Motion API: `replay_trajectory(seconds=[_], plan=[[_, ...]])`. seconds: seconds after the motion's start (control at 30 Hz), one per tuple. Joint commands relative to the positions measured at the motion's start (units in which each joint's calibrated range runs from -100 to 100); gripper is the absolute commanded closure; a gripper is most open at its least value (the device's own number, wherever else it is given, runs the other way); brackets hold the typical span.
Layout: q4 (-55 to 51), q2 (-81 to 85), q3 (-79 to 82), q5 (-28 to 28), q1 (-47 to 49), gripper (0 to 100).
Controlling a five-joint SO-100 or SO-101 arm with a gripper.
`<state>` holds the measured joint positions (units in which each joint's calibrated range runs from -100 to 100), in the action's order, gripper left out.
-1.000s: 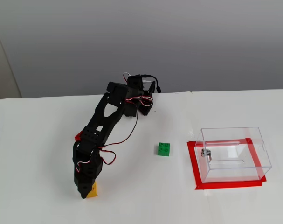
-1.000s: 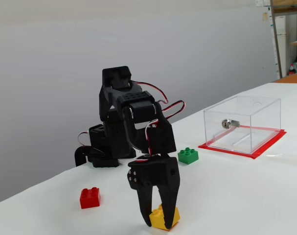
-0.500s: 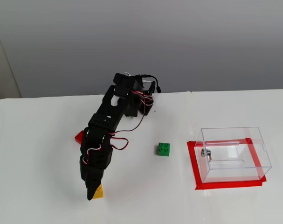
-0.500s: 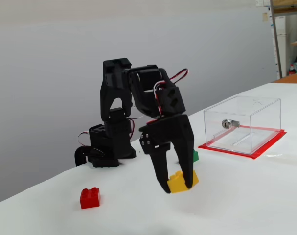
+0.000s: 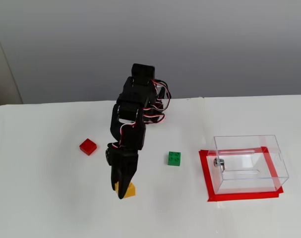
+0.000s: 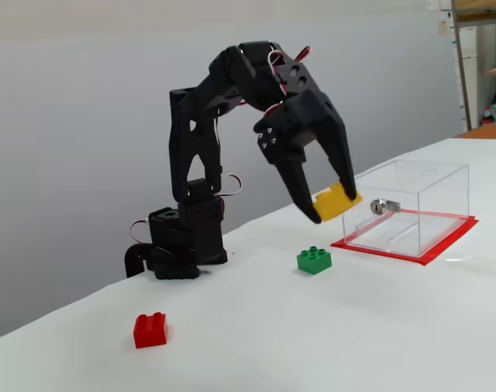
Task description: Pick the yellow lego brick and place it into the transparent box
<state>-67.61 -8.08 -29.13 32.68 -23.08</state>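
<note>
A fixed view from the side shows what the other hides: the yellow lego brick, tilted with one corner low, hangs clear above the white counter, pinched between the black fingers. Nearest lies a red brick, then a green studded brick, farthest the clear thin-walled transparent box on red tape.

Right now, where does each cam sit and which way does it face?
A fixed view: high, opposite the arm's base, looking down over the table; whole arm shows, gripper nearest the lens, transparent box at right.
A fixed view: above table height, off to the side, looking across; arm in profile, gripper raised.
Both fixed views share: the yellow lego brick clamped in the gripper, green brick, red brick, and the box on red tape.
</note>
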Motion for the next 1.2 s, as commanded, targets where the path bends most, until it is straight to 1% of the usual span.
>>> replay_trajectory(seconds=[0.0,0.23,0.53,0.67,1.0,1.17], plan=[[-0.28,6.0,-0.8,0.04,3.08,93],[-0.01,11.34,-0.8,0.04,12.25,93],[0.42,15.59,-1.07,0.04,27.48,93],[0.42,15.84,-1.07,0.04,34.43,93],[0.42,14.74,-0.71,-0.01,48.33,93],[0.51,12.53,-0.89,-3.61,54.91,93]])
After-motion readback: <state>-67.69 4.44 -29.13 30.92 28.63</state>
